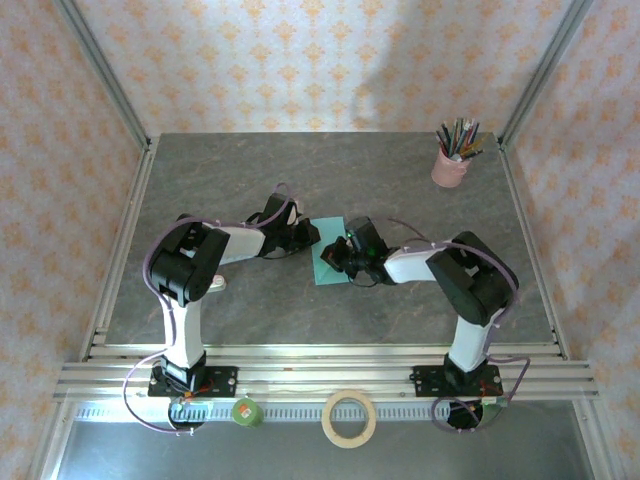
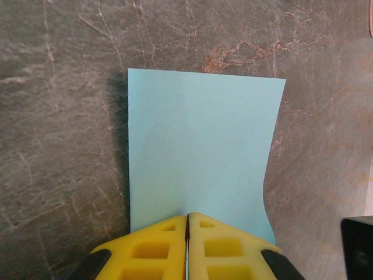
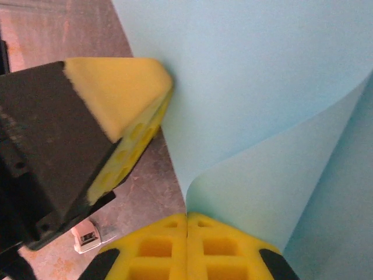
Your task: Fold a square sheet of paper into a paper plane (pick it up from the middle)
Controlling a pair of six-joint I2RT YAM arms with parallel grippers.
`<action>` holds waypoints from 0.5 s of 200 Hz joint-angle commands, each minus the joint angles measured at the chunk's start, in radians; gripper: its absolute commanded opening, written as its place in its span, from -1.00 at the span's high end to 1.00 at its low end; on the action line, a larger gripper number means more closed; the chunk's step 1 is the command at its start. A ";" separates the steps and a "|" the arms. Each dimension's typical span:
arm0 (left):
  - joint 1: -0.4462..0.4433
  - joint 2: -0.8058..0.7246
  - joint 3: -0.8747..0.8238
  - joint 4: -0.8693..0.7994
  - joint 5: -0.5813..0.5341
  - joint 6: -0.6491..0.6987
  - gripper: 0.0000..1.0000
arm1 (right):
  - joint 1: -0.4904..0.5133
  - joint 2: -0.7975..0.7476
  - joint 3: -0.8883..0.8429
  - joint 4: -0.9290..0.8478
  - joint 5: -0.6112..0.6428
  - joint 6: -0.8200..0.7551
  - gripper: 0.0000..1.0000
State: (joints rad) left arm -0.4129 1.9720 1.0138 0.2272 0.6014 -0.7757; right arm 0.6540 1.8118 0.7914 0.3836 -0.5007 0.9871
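The square sheet of paper (image 1: 327,264) lies in the middle of the table, light turquoise, between the two grippers. In the left wrist view the paper (image 2: 198,151) spreads flat ahead of my left gripper (image 2: 187,223), whose yellow fingers are slightly open at the sheet's near edge. My right gripper (image 3: 186,220) is shut on a corner of the paper (image 3: 262,93), which curls up from its fingertips over the flat part. The left gripper's fingers (image 3: 125,111) show at the sheet's edge in the right wrist view. From above, the left gripper (image 1: 310,238) and right gripper (image 1: 342,254) meet at the paper.
A pink cup of pens (image 1: 451,165) stands at the back right. A tape roll (image 1: 349,418) and a green object (image 1: 246,411) lie on the front rail. A small white object (image 1: 217,283) lies by the left arm. Metal frame rails border the grey table (image 1: 400,190).
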 commanded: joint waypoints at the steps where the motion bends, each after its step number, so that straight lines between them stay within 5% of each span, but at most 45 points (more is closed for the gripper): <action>1: -0.014 0.031 -0.002 -0.081 -0.028 0.010 0.76 | 0.003 0.014 0.019 0.014 0.032 0.005 1.00; 100: -0.015 0.032 -0.010 -0.081 -0.032 0.009 0.76 | 0.003 0.032 0.014 0.042 0.059 0.019 1.00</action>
State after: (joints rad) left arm -0.4129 1.9720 1.0138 0.2276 0.6006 -0.7761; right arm 0.6540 1.8263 0.7914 0.4080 -0.4820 0.9955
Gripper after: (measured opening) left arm 0.122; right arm 0.040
